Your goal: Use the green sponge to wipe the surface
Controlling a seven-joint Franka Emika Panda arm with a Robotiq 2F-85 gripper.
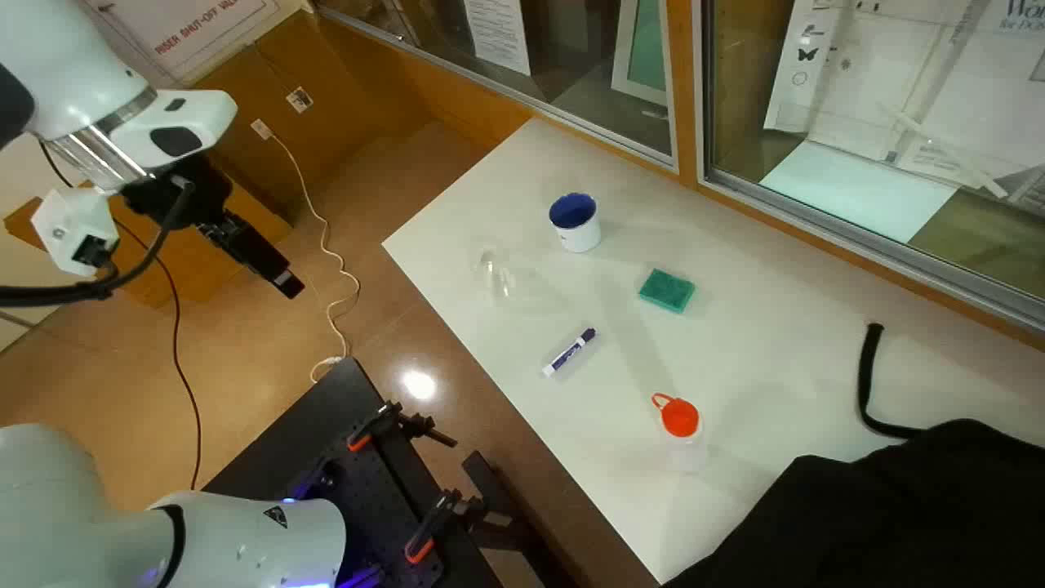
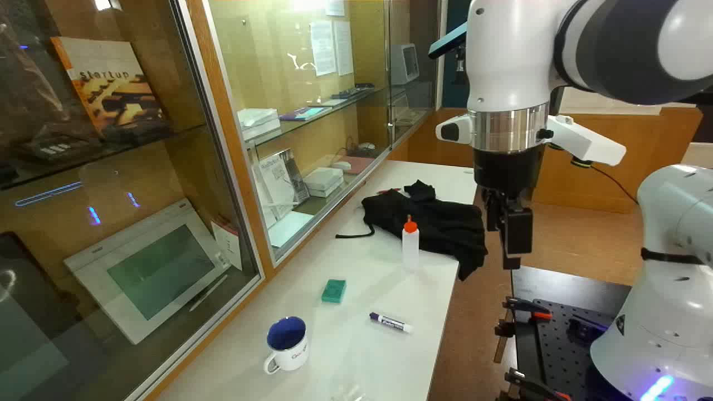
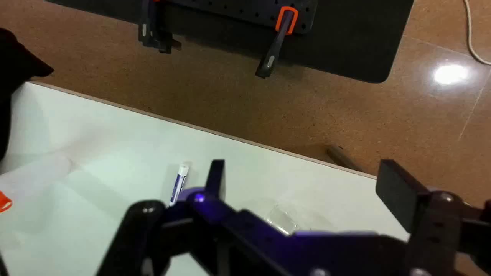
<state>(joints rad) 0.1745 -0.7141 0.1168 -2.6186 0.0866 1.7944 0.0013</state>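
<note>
The green sponge [image 1: 667, 291] lies flat on the off-white tabletop surface [image 1: 767, 351], between the mug and the bottle. It shows in an exterior view [image 2: 333, 291] as well, but is out of view or hidden in the wrist view. The tabletop also shows in the wrist view [image 3: 126, 142]. My gripper [image 3: 301, 176] is open, with its two fingers wide apart and nothing between them. In both exterior views the gripper [image 1: 286, 282] [image 2: 512, 259] hangs in the air, apart from the sponge and well above table height.
A white mug with blue inside [image 1: 579, 235], a marker [image 1: 569, 353], a clear plastic item [image 3: 282, 219] and a red-capped bottle [image 2: 411, 249] are on the table. Black cloth [image 2: 440, 223] with a strap covers one end. A glass cabinet [image 2: 239, 167] runs along the far edge.
</note>
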